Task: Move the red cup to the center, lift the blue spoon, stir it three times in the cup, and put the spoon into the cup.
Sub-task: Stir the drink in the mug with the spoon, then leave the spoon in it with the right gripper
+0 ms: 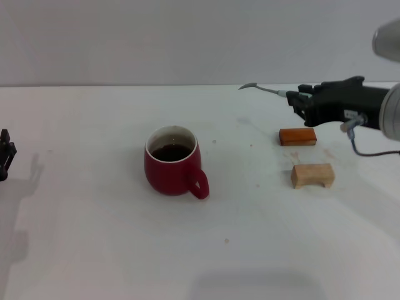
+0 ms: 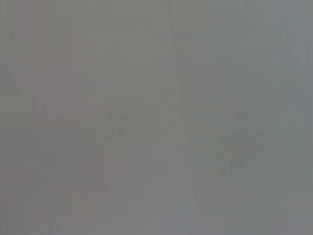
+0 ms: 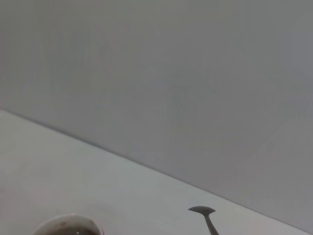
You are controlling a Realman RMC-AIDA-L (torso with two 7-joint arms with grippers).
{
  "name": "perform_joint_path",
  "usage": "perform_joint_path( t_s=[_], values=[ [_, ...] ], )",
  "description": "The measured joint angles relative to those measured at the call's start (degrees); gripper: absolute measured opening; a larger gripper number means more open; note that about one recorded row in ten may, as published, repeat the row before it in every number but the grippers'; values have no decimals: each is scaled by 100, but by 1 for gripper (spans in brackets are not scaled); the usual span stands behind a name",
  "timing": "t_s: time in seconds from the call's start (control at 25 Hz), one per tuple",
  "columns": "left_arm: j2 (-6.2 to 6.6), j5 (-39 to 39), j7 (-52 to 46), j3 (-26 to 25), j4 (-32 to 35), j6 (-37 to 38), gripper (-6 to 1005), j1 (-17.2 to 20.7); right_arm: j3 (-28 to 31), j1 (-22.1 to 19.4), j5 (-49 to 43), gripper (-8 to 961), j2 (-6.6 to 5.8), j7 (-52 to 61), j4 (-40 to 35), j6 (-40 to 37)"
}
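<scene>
— Right end effector [image 1: 294,98] first: where is it and what does it have?
— Raised at the far right of the desk [image 1: 94,250], above the orange-brown block [image 1: 297,136], its dark fingers clamped on the pale handle of the blue spoon [image 1: 265,90].
— And the surroundings?
— A white desk, lightly speckled, running back to a plain grey wall [image 1: 187,37].
— Biggest thing on it?
— The red cup [image 1: 172,161], upright near the middle, dark liquid inside, its loop handle turned toward the near right.
— The blocks?
— The orange-brown one lies flat; a tan wooden block [image 1: 312,175] sits just nearer, apart from it.
— How does the spoon lie?
— Roughly level, long axis running left to right, its metal bowl pointing left toward the cup's side, well clear of the cup.
— Left end effector [image 1: 6,153]?
— Parked at the far left edge; I cannot tell its opening.
</scene>
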Motion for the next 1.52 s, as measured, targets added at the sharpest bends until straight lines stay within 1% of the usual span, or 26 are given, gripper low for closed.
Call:
perform_joint_path(
  t_s=[0.04, 0.08, 0.12, 0.16, 0.2, 0.24, 0.28, 0.32, 0.36, 0.4, 0.48, 0.52, 0.56, 0.64, 0.68, 0.72, 0.84, 0.88, 0.92, 0.96, 1.08, 1.12, 1.28, 1.52],
  values=[
    [0, -2, -8, 0, -1, 1, 834, 3, 61, 93, -74, 160, -3, 47, 75, 191],
    [0, 5, -37, 0, -16, 12, 834, 15, 178, 255, -195, 160, -2, 79, 214, 560],
    [0, 5, -37, 0, -16, 12, 834, 15, 178, 255, -195, 160, -2, 79, 214, 560],
    [0, 10, -48, 0, -30, 18, 833, 24, 287, 439, -327, 160, 4, 110, 345, 948],
    [0, 12, -51, -1, -39, 20, 833, 29, 287, 439, -327, 160, 4, 110, 345, 948],
    [-1, 14, -52, 0, -48, 22, 833, 34, 341, 561, -387, 159, 4, 126, 410, 1169],
    [0, 15, -54, 0, -50, 22, 833, 36, 447, 800, -458, 159, -3, 147, 471, 1552],
    [0, 15, -54, 0, -50, 22, 833, 36, 447, 800, -458, 159, -3, 147, 471, 1552],
    [-1, 20, -55, 5, -53, 19, 833, 36, 536, 1069, -499, 159, -15, 154, 481, 1904],
    [-1, 20, -55, 5, -53, 19, 833, 36, 536, 1069, -499, 159, -15, 154, 481, 1904],
    [-1, 36, -56, 7, -53, 17, 834, 35, 563, 1464, -610, 159, -13, 159, 452, 2246],
    [-1, 36, -56, 7, -53, 17, 834, 35, 563, 1464, -610, 159, -13, 159, 452, 2246],
    [-1, 37, -56, 8, -53, 18, 834, 35, 550, 1571, -652, 159, -6, 167, 448, 2327],
    [0, 35, -56, 8, -62, 27, 834, 35, 512, 1826, -705, 159, 5, 205, 418, 2514],
    [-1, 31, -56, 9, -68, 34, 833, 34, 453, 2058, -712, 159, 9, 272, 402, 2683],
    [0, 22, -56, 7, -69, 39, 833, 34, 453, 2058, -712, 159, 9, 272, 402, 2683],
    [0, 10, -56, 0, -71, 48, 833, 34, 376, 2400, -712, 159, 5, 371, 389, 2949],
    [-1, 8, -61, -5, -75, 51, 834, 34, 350, 2600, -713, 159, 5, 407, 360, 3130],
    [-1, 8, -61, -5, -75, 51, 834, 34, 328, 2698, -713, 159, 6, 426, 337, 3219],
    [0, 6, -78, -7, -78, 52, 834, 34, 328, 2698, -713, 159, 6, 426, 337, 3219],
    [0, -7, -221, -23, -80, 54, 833, 31, 229, 3003, -717, 160, 0, 484, 162, 3458],
    [0, -7, -221, -23, -80, 54, 833, 31, 229, 3003, -717, 160, 0, 484, 162, 3458],
    [-1, -9, -272, -30, -54, 54, 833, 12, 87, 3215, -718, 160, -1, 516, -35, 3551],
    [0, -10, -274, -35, -53, 54, 834, 2, 68, 3322, -718, 160, 1, 525, -163, 3623]
  ],
)
